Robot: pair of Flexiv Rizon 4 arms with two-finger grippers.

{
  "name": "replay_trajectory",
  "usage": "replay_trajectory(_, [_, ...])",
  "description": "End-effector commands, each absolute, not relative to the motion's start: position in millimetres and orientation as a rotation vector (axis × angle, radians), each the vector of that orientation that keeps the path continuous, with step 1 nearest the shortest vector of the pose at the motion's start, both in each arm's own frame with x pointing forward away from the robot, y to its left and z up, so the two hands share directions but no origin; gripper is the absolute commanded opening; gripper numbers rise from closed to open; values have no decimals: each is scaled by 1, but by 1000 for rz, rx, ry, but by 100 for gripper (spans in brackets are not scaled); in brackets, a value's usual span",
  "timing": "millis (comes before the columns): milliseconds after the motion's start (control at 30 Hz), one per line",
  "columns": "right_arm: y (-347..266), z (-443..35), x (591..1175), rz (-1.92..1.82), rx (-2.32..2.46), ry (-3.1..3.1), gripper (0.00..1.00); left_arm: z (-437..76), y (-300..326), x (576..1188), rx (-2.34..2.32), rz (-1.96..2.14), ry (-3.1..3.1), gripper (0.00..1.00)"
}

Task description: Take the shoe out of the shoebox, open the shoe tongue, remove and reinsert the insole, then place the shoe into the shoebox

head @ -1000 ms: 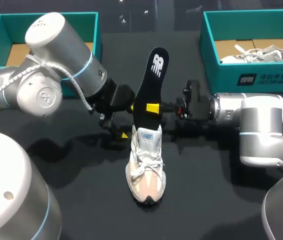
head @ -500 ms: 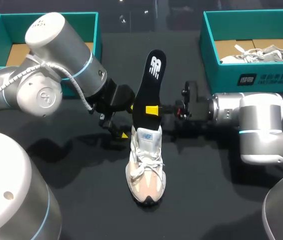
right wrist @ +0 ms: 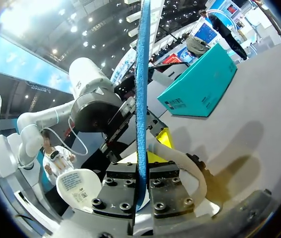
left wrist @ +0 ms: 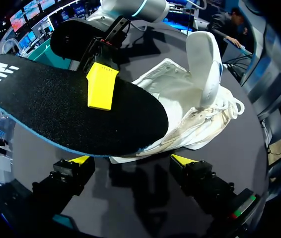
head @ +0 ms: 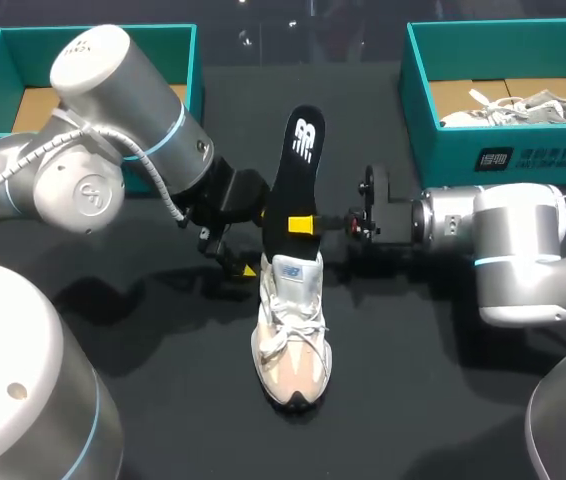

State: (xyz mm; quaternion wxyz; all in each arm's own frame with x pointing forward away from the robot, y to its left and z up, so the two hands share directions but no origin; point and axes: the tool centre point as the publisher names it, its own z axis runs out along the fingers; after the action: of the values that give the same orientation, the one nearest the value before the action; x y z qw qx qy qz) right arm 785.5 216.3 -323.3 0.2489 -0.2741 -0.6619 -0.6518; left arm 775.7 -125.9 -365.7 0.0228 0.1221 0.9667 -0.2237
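A white and beige shoe [head: 291, 322] stands on the black table with its toe toward the front edge. Its tongue [left wrist: 205, 64] is pulled up, so the opening shows. The black insole [head: 298, 185] stands upright above the shoe's heel, its lower end at the opening. My right gripper [head: 303, 223] is shut on the insole's lower part. In the right wrist view the insole [right wrist: 141, 89] is edge-on between the fingers of that gripper [right wrist: 141, 163]. My left gripper [head: 246, 262] sits low beside the heel. In the left wrist view it [left wrist: 130, 161] is open and empty, just short of the shoe [left wrist: 180, 114].
A teal shoebox [head: 3, 60] stands at the back left, behind my left arm. A second teal shoebox [head: 423, 110] at the back right holds another white shoe [head: 523, 108]. Both arms crowd the middle of the table around the shoe.
My right gripper has carried the insole slightly down and to the left, closer to the shoe's opening. The left arm and the shoe have stayed put.
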Motion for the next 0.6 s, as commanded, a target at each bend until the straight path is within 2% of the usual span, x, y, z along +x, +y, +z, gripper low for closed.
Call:
replay_trajectory(33, [221,-326,782,-1761,-765,-1813,0,-366,-126,776,380,-692,2994,100])
replay_trajectory(600, [218,-337,766,-1706,-865,-1803,0,-366,-126,776,380,-692,2994,100])
